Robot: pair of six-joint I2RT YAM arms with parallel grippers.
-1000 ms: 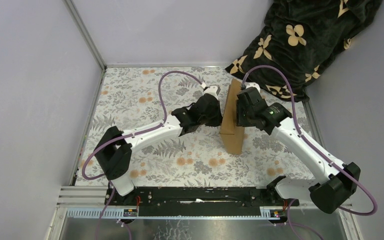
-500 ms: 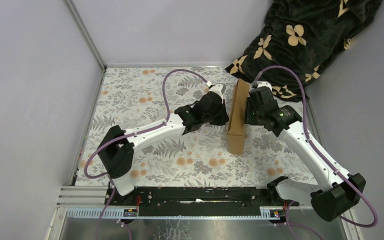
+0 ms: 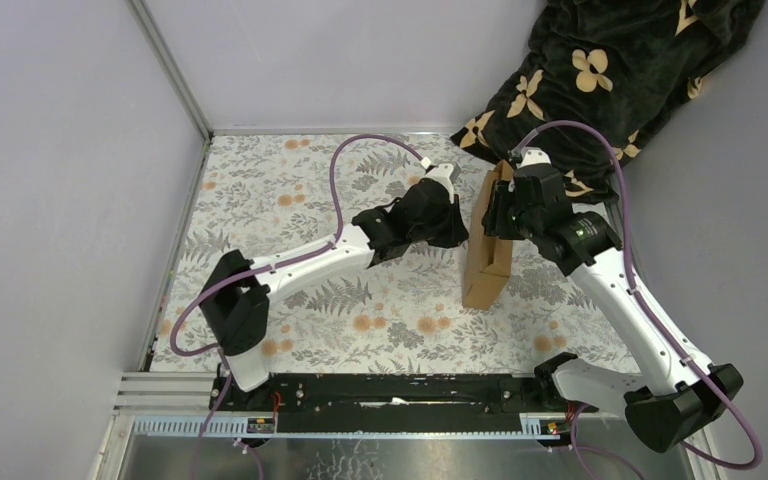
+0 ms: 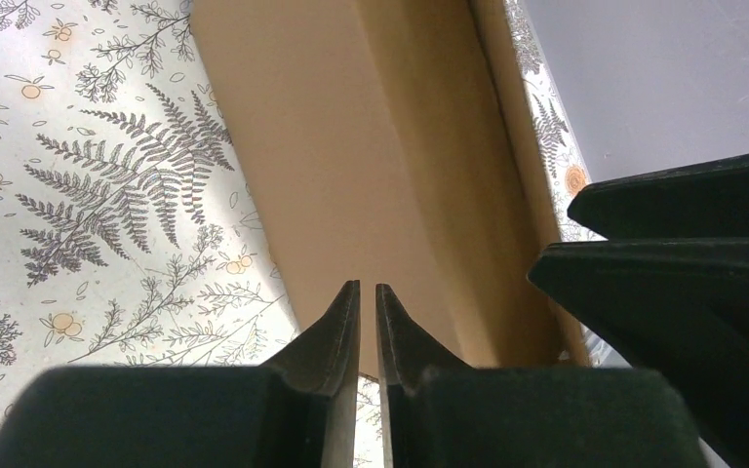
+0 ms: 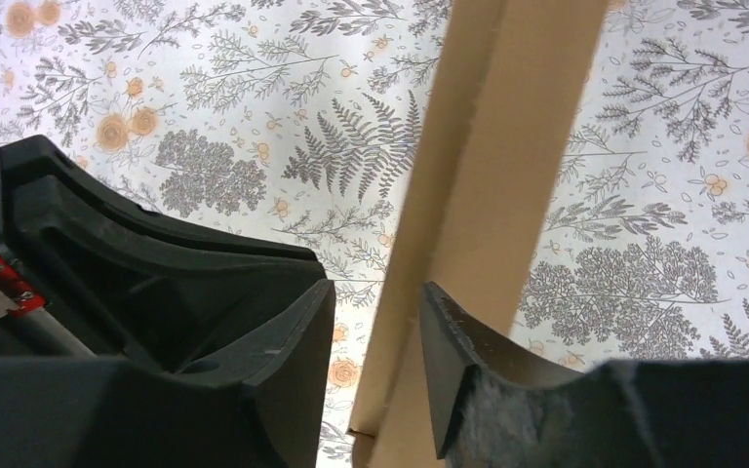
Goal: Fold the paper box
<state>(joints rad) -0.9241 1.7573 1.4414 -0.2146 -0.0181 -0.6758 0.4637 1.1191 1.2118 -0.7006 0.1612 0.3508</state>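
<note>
On the bench before you: one plain brown corrugated cardboard box [image 3: 485, 272], two black two-finger grippers, the left gripper [image 4: 368, 291] and the right gripper [image 5: 378, 287], one black flower-patterned blanket [image 3: 600, 80], one fern-printed table cover [image 3: 290, 190].

Tabletop [image 3: 290, 180] under pale cloth printed with grey ferns and orange flowers. Plain lilac-grey walls [image 3: 340, 60] on the left, back and right. Metal post [image 3: 171, 70] in the far-left corner. Dark blanket [image 3: 610, 80] with beige flowers heaped at the far-right corner, overlapping the cloth. Black rail [image 3: 390, 392] along the near edge. Light is even and the shadows soft.
</note>
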